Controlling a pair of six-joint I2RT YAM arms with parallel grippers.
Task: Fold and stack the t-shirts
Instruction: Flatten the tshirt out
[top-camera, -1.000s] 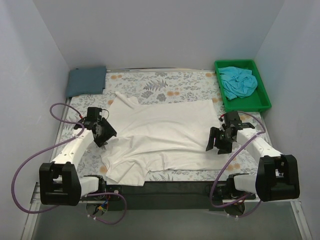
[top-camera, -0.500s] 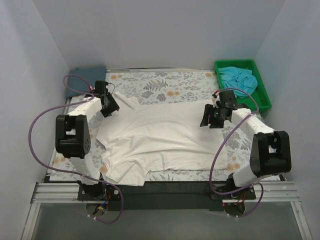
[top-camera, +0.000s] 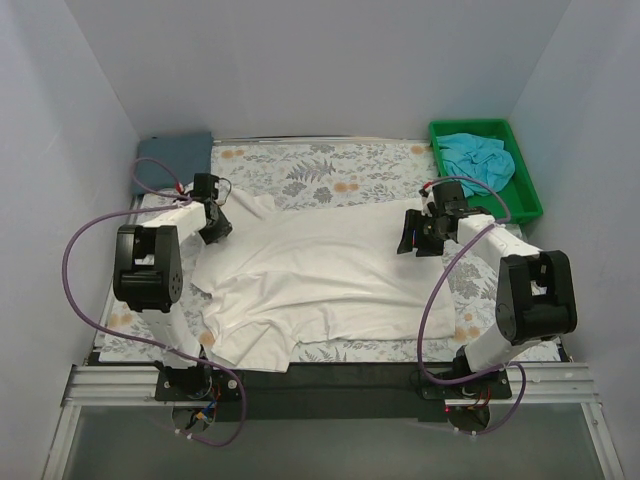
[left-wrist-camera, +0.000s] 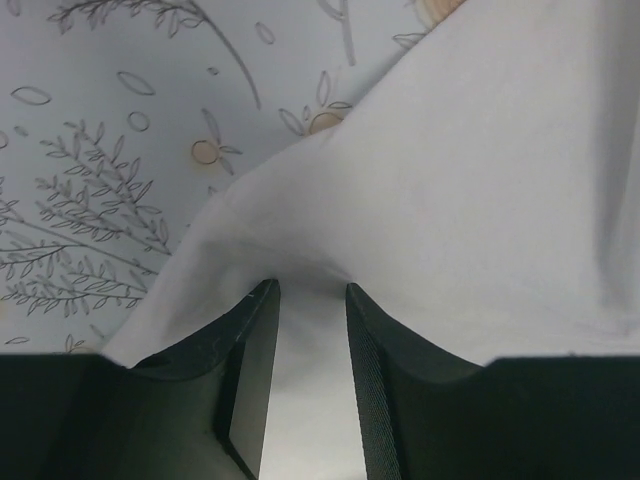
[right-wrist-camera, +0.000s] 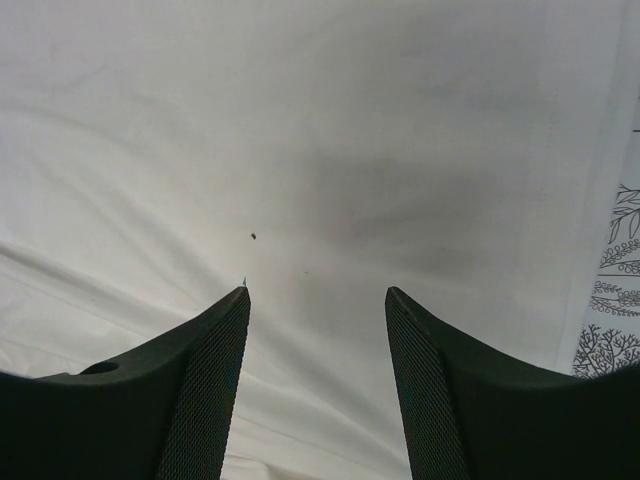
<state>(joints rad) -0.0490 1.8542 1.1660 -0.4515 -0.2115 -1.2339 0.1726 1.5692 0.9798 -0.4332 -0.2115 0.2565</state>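
Observation:
The cream-white t-shirt (top-camera: 320, 270) lies spread across the floral table cover, its print not showing. My left gripper (top-camera: 215, 222) is at the shirt's far left edge by the sleeve. In the left wrist view its jaws (left-wrist-camera: 312, 290) stand narrowly apart astride a raised ridge of the white cloth (left-wrist-camera: 480, 180). My right gripper (top-camera: 415, 238) is open over the shirt's far right corner, with flat white cloth (right-wrist-camera: 300, 150) under the gripper (right-wrist-camera: 316, 292). The slate blue-grey t-shirt (top-camera: 172, 160) lies folded at the back left. The turquoise t-shirt (top-camera: 478, 160) is crumpled in a green bin.
The green bin (top-camera: 530, 205) stands at the back right, just behind my right arm. Purple cables loop beside both arms. The floral cover (top-camera: 330, 175) shows bare behind the white shirt. Walls close in on the left, the back and the right.
Both arms have swung from the middle of the shirt's sides back to its far corners. In the last half second the left jaws have narrowed over the cloth edge.

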